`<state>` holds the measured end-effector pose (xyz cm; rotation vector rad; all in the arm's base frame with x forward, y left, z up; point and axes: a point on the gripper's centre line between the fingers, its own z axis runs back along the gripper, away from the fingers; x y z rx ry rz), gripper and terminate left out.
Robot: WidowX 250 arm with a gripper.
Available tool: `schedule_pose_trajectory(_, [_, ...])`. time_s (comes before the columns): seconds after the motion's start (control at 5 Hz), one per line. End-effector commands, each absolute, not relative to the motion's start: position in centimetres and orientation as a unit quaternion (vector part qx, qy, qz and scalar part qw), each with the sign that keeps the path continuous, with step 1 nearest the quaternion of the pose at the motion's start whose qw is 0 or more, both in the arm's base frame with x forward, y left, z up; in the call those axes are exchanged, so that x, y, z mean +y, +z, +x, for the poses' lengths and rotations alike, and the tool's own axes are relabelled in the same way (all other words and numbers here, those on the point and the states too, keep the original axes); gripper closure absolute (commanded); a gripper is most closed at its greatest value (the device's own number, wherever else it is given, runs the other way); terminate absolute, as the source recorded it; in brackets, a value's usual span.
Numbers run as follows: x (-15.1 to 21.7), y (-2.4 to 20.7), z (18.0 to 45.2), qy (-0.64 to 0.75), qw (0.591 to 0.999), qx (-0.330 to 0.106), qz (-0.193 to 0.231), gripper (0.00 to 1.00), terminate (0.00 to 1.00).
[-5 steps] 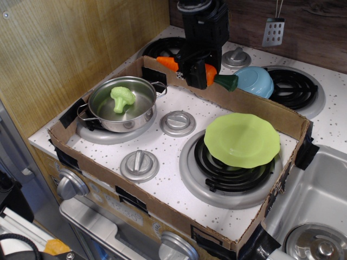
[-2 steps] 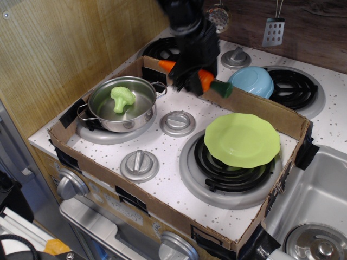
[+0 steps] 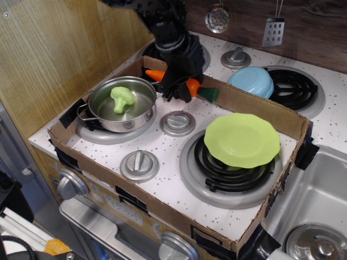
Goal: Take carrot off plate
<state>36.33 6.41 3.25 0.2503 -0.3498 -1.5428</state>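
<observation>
Already the carrot [image 3: 191,88] is off the plate [image 3: 242,139]; it sits clamped in the end effector [image 3: 177,86] in the upper middle of the frame, with the plate lying bare on the large coil burner [image 3: 230,168] at right of centre, well apart from it; the end effector is narrowed onto the carrot's middle, so only the two ends show. The long axis runs roughly left to right across the picture; the orange tip pokes out toward the upper left, the dark green stub toward the right. The carrot hangs above the back wall of the cardboard tray [image 3: 245,104], between the pot [image 3: 122,104] holding the broccoli [image 3: 123,98] and the blue bowl [image 3: 251,81]. What remains, I judge, is a set-down; the free speckled bench inside the tray lies just below and toward the frame's centre.
</observation>
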Motion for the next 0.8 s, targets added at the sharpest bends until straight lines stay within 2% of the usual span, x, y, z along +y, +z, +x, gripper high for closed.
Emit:
schedule_pose_trajectory(0.0, [6.5, 4.8, 36.2, -0.682, 0.703, -0.146, 0.138, 0.00, 0.00])
schedule_pose_trajectory(0.6, [4.4, 9.8, 36.5, -0.675, 0.715, -0.090, 0.155, 0.00, 0.00])
